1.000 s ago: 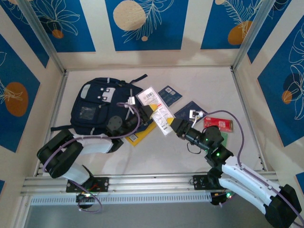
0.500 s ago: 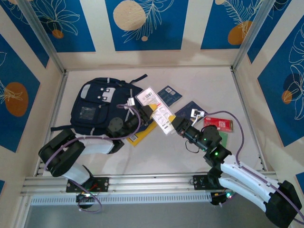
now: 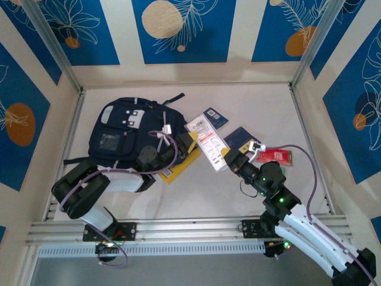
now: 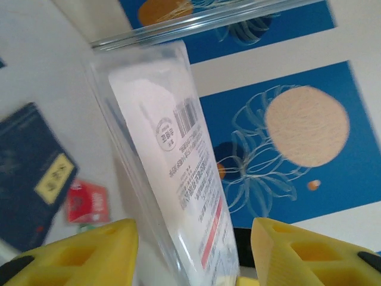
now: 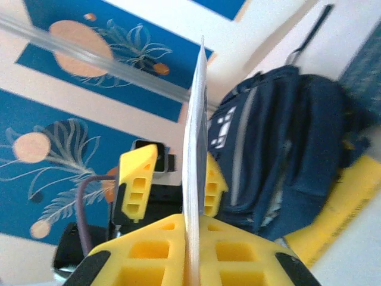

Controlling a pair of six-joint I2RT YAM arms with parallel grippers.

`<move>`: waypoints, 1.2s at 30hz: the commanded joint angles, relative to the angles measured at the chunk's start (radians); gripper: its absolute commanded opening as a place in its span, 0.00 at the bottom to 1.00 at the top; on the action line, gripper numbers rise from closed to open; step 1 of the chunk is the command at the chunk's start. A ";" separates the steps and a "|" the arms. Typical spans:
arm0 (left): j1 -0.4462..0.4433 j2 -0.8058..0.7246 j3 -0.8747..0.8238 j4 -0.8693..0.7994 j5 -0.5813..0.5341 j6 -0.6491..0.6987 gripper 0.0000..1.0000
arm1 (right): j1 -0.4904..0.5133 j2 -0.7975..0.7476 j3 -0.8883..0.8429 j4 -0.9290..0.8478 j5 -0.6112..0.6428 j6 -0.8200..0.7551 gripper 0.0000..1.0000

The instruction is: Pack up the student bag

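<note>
Firmly, the right gripper (image 5: 190, 238) clamps a clear packet (image 3: 205, 143). The left gripper (image 4: 191, 231) stands apart, astride it, with the student bag (image 3: 116, 134) just beside.

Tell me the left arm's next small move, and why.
Probably back the left gripper straight off the clear packet: its fingers stand apart either side of it, while the right gripper is shut on the packet's edge, so it seems to carry it alone.

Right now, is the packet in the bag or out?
Out. The right gripper pinches the packet edge-on, beside the bag, not inside.
</note>
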 commanded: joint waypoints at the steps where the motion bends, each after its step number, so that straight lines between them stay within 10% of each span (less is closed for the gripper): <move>1: 0.024 -0.148 0.106 -0.448 0.090 0.262 0.52 | -0.051 -0.037 0.043 -0.193 0.034 -0.052 0.04; 6: 0.023 -0.215 0.442 -1.287 -0.107 0.682 0.56 | -0.106 -0.029 0.039 -0.249 -0.035 -0.085 0.00; 15: 0.042 0.056 0.903 -1.882 -0.508 0.902 0.79 | -0.161 -0.014 0.022 -0.226 -0.108 -0.064 0.00; 36: 0.160 0.467 1.097 -1.950 -0.525 0.981 0.89 | -0.242 -0.031 -0.020 -0.174 -0.303 0.127 0.02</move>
